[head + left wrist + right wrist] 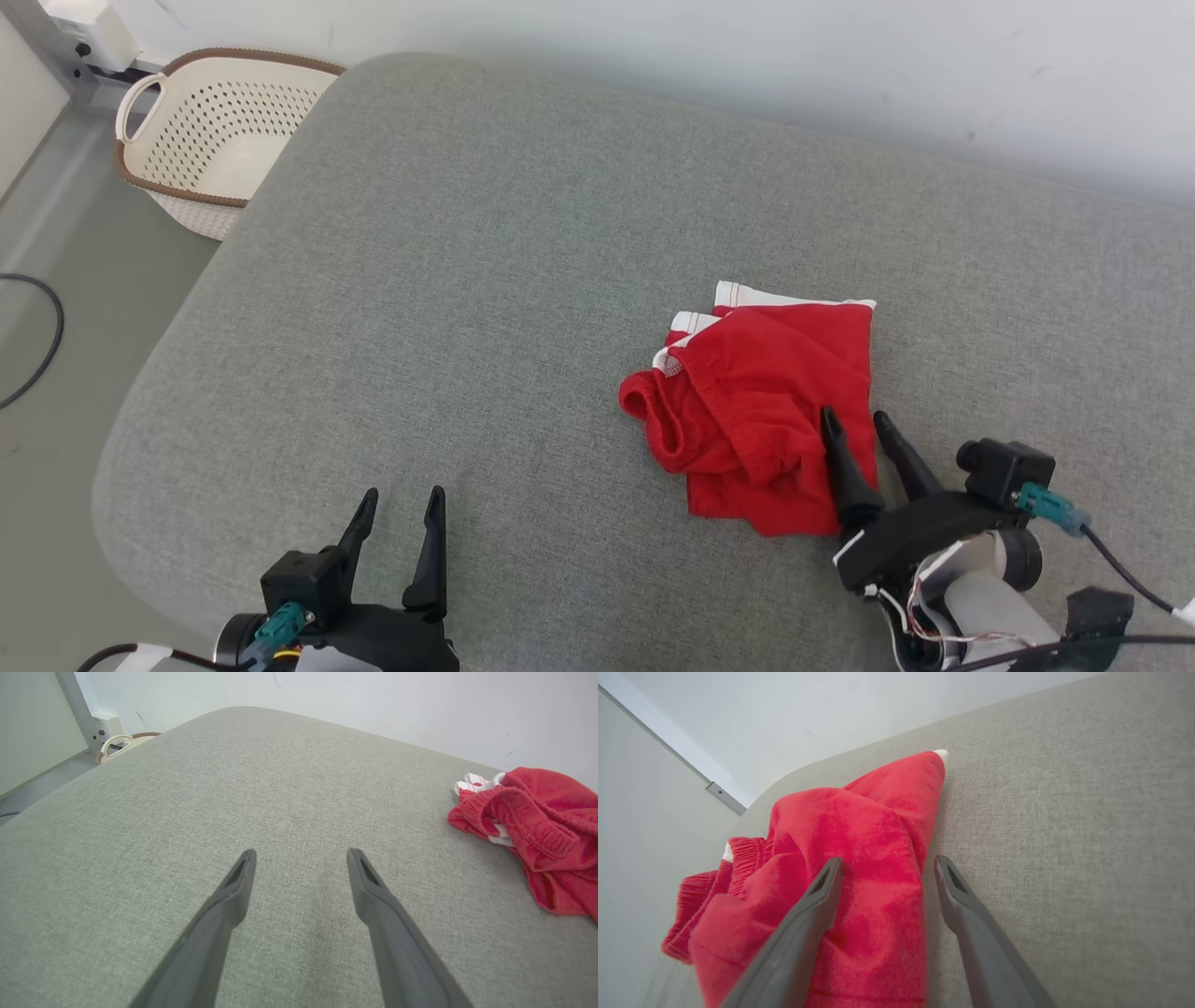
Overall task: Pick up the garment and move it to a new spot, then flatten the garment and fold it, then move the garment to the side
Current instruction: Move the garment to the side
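The right gripper stood spread, one finger over the red garment and the other just off its edge, pinching nothing. A clean pick likely needed a deeper bite before closing. The left gripper, also spread, sat at eight o'clock. Count: two grippers, one garment at the cushion's four o'clock, one basket at ten.

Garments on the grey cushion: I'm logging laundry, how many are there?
1: the red garment lies bunched right of middle on the cushion, by the open right gripper. Its folds could hide another.
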You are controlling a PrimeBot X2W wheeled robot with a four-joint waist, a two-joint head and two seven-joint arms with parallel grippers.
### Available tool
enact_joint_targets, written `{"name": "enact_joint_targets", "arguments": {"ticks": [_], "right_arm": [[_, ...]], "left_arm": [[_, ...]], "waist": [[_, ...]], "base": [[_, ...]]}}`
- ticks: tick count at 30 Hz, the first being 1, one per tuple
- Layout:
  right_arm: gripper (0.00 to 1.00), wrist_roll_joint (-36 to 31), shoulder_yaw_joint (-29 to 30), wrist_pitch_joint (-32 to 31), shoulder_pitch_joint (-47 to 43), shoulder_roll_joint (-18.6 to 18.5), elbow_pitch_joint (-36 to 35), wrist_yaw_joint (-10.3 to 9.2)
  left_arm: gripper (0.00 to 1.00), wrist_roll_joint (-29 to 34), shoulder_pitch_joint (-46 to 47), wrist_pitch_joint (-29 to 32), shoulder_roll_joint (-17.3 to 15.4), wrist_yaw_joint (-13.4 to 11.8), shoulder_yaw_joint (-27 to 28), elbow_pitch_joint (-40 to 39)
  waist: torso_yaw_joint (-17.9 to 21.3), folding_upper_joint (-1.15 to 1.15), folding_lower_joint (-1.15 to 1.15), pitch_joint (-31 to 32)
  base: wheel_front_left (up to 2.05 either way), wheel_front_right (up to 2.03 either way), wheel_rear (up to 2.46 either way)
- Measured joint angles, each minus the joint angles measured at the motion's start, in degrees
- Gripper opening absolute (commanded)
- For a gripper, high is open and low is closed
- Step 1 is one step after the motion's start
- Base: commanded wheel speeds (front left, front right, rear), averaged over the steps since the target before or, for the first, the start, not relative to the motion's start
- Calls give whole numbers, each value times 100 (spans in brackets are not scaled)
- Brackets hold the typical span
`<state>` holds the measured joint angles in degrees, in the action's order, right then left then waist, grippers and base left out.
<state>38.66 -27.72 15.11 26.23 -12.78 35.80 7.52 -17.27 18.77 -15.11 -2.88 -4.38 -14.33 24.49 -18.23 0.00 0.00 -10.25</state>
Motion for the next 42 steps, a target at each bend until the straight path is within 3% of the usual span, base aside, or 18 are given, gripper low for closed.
{"name": "enact_joint_targets", "arguments": {"ticks": [14,15,16,29,42], "right_arm": [[100,784,-1044,12,-335,-130,250,-5],[45,862,-1180,14,-310,-149,346,-5],[0,887,-1219,13,-296,-153,385,-5],[0,164,-382,0,-455,-160,189,-4],[0,-361,64,0,-912,31,168,-4]], "left_arm": [[100,69,-96,0,0,34,53,45],[100,82,-96,0,1,53,53,54],[100,93,-98,0,2,56,60,55],[100,200,-258,0,-1,83,162,35],[100,407,-461,0,0,107,179,-175]], "waist": [[42,-1,-1,281],[34,0,0,327],[29,0,0,349],[165,0,0,631],[876,0,0,911]], "base": [[0,0,0],[0,0,0],[0,0,0],[0,0,0],[0,0,0]]}}
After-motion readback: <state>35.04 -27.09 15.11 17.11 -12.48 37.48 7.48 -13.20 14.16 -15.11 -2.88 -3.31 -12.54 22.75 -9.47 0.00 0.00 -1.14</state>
